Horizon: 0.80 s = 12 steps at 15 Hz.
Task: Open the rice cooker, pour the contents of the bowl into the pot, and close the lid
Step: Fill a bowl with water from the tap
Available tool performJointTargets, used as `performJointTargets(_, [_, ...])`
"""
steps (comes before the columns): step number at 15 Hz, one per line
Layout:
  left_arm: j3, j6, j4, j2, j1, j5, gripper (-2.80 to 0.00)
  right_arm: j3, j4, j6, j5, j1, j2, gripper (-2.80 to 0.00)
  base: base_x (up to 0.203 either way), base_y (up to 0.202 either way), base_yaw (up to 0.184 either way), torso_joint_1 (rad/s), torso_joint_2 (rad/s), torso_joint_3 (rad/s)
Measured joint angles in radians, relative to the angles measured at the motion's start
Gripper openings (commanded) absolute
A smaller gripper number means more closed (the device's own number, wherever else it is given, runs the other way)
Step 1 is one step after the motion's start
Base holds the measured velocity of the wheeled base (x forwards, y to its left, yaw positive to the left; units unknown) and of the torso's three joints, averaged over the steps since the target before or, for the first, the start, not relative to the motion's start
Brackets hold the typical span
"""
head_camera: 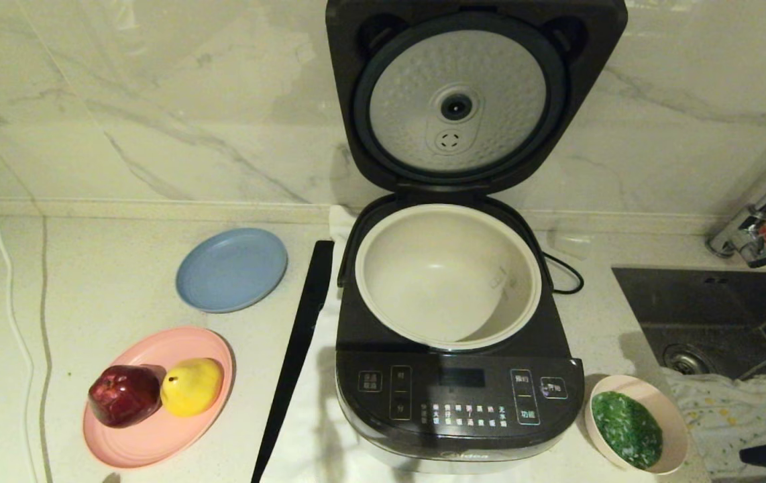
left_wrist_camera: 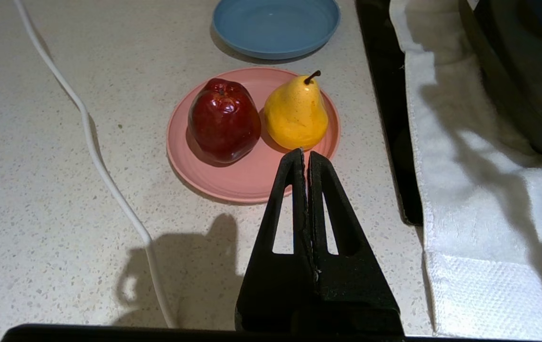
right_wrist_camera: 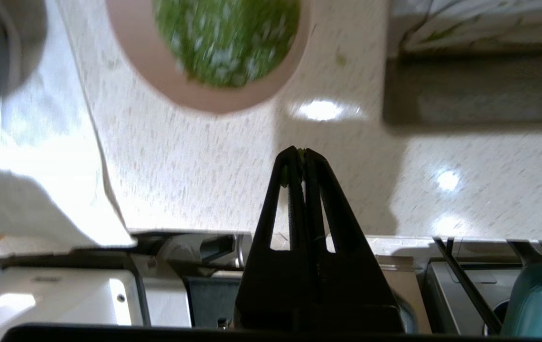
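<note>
1. We see a pale speckled counter against a marble wall.
2. Our left gripper, fingers pressed together, hovers near the pink plate.
3. Centre, the rice cooker stands with lid raised and pot bare.
4. Right, the bowl holds green contents; our right gripper, fingers together, hangs near it.
</note>
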Motion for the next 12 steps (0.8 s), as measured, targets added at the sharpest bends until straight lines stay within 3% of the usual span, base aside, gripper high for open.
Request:
performJointTargets(6, [0.0, 0.0, 0.0, 0.0, 0.0, 0.0, -2.8, 0.086, -0.054, 0.013, 0.003, 0.046, -0.001, -2.8, 0.0, 0.0, 0.0, 0.0, 0.0, 0.0])
performJointTargets(7, [0.0, 0.0, 0.0, 0.0, 0.0, 0.0, -2.8, 0.107, -0.1, 0.015, 0.001, 0.05, 0.014, 0.0, 0.0, 0.0, 0.0, 0.0, 0.0, 0.0])
performJointTargets(9, [0.0, 0.0, 0.0, 0.0, 0.0, 0.0, -2.8, 0.154, -0.213, 0.019, -0.01, 0.057, 0.044, 0.0, 0.0, 0.0, 0.0, 0.0, 0.0, 0.0])
performJointTargets(12, [0.0, 0.0, 0.0, 0.0, 0.0, 0.0, -2.8, 0.17, -0.252, 0.022, -0.024, 0.075, 0.084, 0.0, 0.0, 0.0, 0.0, 0.0, 0.0, 0.0])
